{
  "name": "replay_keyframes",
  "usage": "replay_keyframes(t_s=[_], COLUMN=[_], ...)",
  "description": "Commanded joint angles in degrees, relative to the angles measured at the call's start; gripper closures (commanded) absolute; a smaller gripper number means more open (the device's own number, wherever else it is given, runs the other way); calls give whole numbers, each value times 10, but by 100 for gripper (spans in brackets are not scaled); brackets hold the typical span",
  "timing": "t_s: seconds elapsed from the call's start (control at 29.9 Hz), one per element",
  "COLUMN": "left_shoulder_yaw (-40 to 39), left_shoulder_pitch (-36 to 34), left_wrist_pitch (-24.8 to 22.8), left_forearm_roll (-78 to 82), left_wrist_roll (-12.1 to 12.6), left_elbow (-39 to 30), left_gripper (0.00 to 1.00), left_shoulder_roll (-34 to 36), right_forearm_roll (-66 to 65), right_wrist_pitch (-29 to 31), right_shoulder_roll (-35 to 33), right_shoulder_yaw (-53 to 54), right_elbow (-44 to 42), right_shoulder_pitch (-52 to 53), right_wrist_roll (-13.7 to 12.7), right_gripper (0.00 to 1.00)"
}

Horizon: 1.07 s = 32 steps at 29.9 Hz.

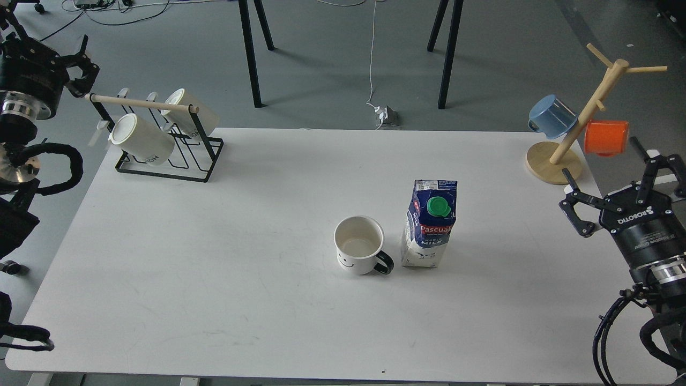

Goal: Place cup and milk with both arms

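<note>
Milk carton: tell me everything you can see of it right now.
The milk is a tall blue-and-white carton, seemingly cardboard, with a round green screw cap on its sloped top and a red "Pascual" label below. The cap is on. It stands upright on the white table, right of center, just right of the cup, whose black handle points toward it with a narrow gap. Neither gripper touches it.

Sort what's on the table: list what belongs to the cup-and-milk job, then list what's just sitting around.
For the job:
smiley cup
milk carton
left pincer
right pincer

Just lying about:
wire rack with two cream mugs
wooden mug tree with blue mug and orange mug
</note>
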Motion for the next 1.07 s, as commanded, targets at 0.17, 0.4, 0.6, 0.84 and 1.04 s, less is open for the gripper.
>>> replay_keyframes(t_s=[0.17,0.4,0.6,0.84,1.04], left_shoulder_yaw=[0,0,-1,-3,-2], left_shoulder_pitch=[-3,-2,-2,-11,-21], left_wrist_pitch=[0,0,0,0,0], left_forearm_roll=[0,0,-1,-1,-1], left_wrist_roll=[2,2,-1,-1,-5], left_elbow=[-32,-36,-36,-38,-40], left_gripper=[0,0,0,0,0], left_shoulder_roll=[-6,-27,-48,-70,-74], right_forearm_roll=[-1,-1,0,47,48], right_wrist_pitch=[0,0,0,0,0], right_shoulder_roll=[-9,-8,6,37,37], right_shoulder_yaw=[-3,-36,-47,-47,-66], right_elbow=[-201,-339,-479,-516,-511], right_shoulder_pitch=[224,386,480,492,485], right_wrist_roll=[-2,-27,-96,-93,-93], right_gripper=[8,10,9,1,1])
